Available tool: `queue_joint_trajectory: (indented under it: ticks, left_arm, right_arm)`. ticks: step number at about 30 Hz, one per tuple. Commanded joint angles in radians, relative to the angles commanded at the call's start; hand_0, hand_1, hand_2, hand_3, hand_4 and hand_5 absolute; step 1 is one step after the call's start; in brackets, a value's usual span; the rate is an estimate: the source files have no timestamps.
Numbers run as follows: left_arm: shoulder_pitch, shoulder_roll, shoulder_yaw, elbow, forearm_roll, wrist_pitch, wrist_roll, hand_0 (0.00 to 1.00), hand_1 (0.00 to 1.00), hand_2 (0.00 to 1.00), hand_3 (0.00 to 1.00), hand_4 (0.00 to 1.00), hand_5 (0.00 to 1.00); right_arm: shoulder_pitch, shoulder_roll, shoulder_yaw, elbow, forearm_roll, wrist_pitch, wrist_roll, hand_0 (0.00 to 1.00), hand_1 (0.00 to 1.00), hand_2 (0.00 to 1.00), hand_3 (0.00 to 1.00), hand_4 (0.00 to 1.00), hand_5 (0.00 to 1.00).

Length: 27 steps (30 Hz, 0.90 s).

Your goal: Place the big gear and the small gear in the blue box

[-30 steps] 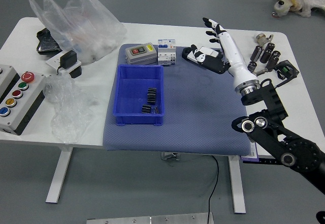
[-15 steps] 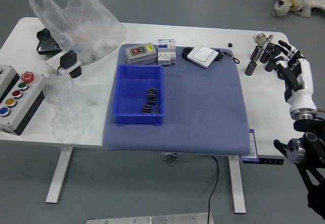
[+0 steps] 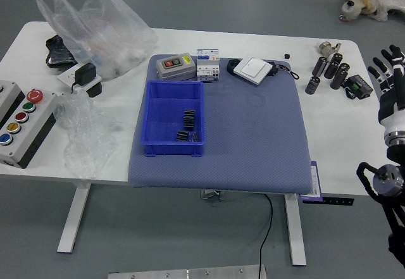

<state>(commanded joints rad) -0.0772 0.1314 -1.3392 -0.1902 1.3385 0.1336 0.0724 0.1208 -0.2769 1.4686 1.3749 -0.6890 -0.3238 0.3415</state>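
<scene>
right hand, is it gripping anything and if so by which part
Nothing is held: the right hand is at the picture's right edge, its visible fingers spread and empty.

The black-and-white right hand (image 3: 392, 93) spreads its fingers. Well to its left, a blue rectangular box (image 3: 148, 117) holds black ribbed gears (image 3: 189, 119); nearer left stand dark cylinders (image 3: 332, 67).

Big gear (image 3: 189, 119), small gear (image 3: 182, 136) – black, in blue box (image 3: 161, 111)

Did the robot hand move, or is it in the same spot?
Yes, to the right. First the robot hand was over the blue-gray mat's far right corner; now it is past the mat's right edge.
</scene>
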Motion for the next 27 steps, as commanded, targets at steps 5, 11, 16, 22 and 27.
queue_joint_trajectory:
  ticks: [5, 11, 16, 22, 27]
  left_arm:
    - [-0.002, 0.005, 0.008, 0.005, 0.001, 0.000, 0.001, 0.622, 0.521, 0.516, 0.663, 0.696, 0.275]
    - [-0.003, 0.009, 0.015, 0.006, -0.001, 0.000, 0.001, 0.623, 0.522, 0.517, 0.663, 0.697, 0.274]
    - [-0.004, 0.009, 0.028, 0.006, -0.004, -0.001, 0.002, 0.622, 0.522, 0.516, 0.662, 0.696, 0.274]
    - [-0.008, 0.022, 0.032, 0.007, -0.004, -0.001, 0.001, 0.623, 0.522, 0.517, 0.662, 0.696, 0.274]
    - [-0.010, 0.025, 0.020, 0.000, -0.001, 0.000, 0.000, 0.623, 0.523, 0.517, 0.664, 0.697, 0.274]
  right_arm:
    - [-0.007, 0.002, 0.016, 0.008, 0.001, 0.006, 0.005, 0.720, 0.723, 0.758, 0.713, 0.783, 0.541]
    - [-0.002, 0.005, 0.008, 0.003, 0.007, 0.009, 0.009, 0.721, 0.721, 0.757, 0.712, 0.788, 0.546]
    - [-0.003, 0.005, 0.001, 0.000, 0.015, 0.011, 0.012, 0.722, 0.719, 0.757, 0.713, 0.793, 0.554]
    - [-0.002, 0.003, -0.002, -0.004, 0.018, 0.011, 0.011, 0.723, 0.719, 0.757, 0.712, 0.794, 0.560]
    - [-0.002, 0.005, 0.005, -0.002, 0.013, 0.010, 0.010, 0.723, 0.719, 0.756, 0.713, 0.797, 0.569]
